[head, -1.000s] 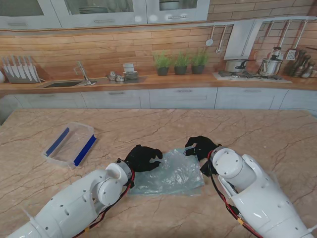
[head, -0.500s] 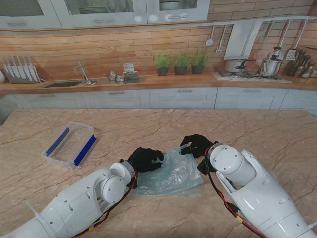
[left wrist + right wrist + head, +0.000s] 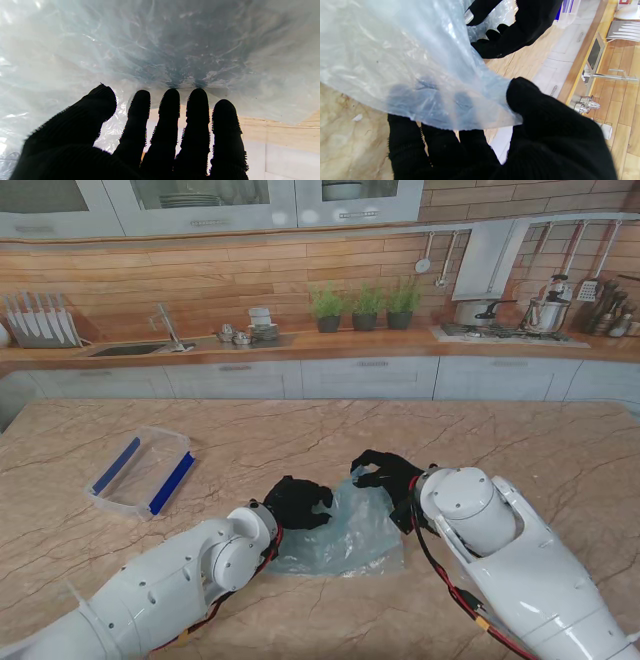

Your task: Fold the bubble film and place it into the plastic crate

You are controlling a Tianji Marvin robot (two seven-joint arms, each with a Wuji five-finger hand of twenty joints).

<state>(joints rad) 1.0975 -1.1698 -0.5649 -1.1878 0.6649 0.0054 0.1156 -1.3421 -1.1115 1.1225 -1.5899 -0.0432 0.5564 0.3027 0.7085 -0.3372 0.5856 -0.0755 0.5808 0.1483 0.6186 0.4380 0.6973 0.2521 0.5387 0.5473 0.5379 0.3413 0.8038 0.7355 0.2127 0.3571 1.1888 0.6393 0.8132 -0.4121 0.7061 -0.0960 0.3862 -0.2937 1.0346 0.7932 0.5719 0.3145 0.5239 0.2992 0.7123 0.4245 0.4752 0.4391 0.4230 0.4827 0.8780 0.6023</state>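
The clear bubble film lies crumpled on the marble table between my two black-gloved hands. My right hand holds its far right corner, lifted off the table; in the right wrist view the thumb presses the film onto the fingers. My left hand holds the film's left edge. The film fills the left wrist view beyond the fingers, and in the right wrist view its edge runs between that hand's thumb and fingers. The clear plastic crate with blue clips stands to the far left.
The marble table stretches wide on my right and beyond the film. Behind its far edge runs a kitchen counter with a sink, a knife rack and potted herbs.
My right hand has carried the film's corner leftward toward my left hand, bunching the sheet narrower. My left hand has shifted slightly right and nearer, still on the left edge.
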